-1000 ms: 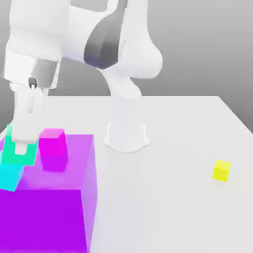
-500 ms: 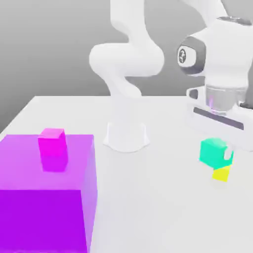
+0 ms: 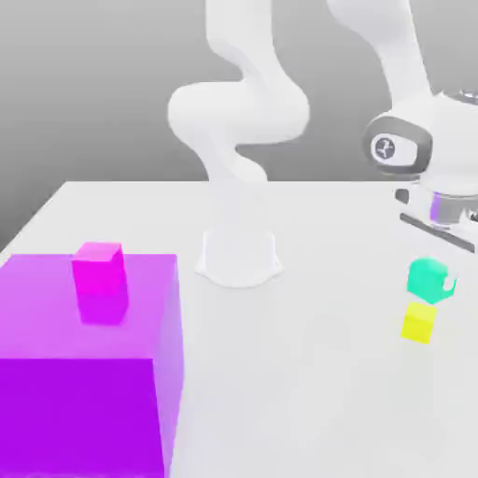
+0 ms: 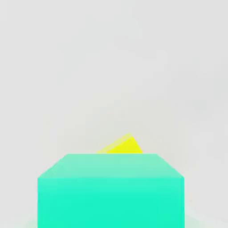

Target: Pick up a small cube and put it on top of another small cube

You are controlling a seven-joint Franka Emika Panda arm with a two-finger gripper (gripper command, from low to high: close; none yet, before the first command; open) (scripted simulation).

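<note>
White table, claw gripping teal cube

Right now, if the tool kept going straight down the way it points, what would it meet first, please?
Probably the yellow cube: the teal cube carried by the tool hangs just above it and would touch first. In the hand view the yellow cube sits partly offset, so alignment is uncertain.
</note>
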